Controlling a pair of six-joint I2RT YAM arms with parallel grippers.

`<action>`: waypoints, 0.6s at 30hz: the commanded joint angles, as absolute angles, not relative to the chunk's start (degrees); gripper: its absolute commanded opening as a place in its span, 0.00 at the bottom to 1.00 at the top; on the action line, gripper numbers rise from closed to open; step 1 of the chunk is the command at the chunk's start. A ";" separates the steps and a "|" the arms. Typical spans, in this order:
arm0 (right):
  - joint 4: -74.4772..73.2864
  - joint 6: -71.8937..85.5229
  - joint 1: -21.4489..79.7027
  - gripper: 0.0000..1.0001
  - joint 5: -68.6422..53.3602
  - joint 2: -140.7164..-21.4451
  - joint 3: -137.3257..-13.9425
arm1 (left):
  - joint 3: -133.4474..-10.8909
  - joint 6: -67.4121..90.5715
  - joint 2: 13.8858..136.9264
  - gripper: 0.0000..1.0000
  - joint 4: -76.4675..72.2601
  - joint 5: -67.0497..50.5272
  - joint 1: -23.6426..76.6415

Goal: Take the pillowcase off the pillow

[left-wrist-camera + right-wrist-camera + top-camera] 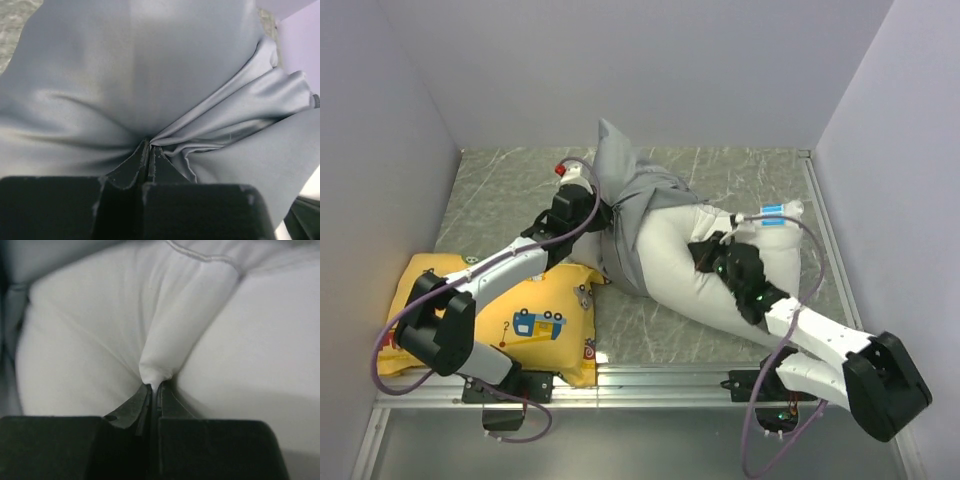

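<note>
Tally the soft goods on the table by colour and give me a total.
Silver-grey: 1, the pillowcase
White: 1, the pillow
Yellow: 1, the printed cushion
Total: 3

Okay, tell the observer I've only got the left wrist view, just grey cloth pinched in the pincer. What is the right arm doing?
Observer: The right pincer is shut on a fold of the white pillow.
Operator: How much pillow is out of the cover?
Observer: Most of it; the top view shows the pillowcase bunched over its left end only.
Operator: Anything else nearby?
Observer: A yellow cushion lies at the near left, partly under the left arm.
</note>
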State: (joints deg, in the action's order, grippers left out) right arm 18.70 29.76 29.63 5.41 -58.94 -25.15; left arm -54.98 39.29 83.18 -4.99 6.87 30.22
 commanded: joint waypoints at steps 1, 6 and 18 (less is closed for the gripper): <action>26.63 36.56 36.81 0.00 7.64 -62.75 -15.83 | -51.77 40.17 83.85 0.00 -5.36 9.14 31.46; 25.31 36.56 46.58 0.00 15.56 -65.38 -18.80 | -55.44 38.07 83.59 0.04 -2.83 8.52 31.73; 25.31 36.91 58.88 0.00 23.99 -71.63 -19.86 | -87.34 17.42 86.56 0.75 18.44 4.93 32.69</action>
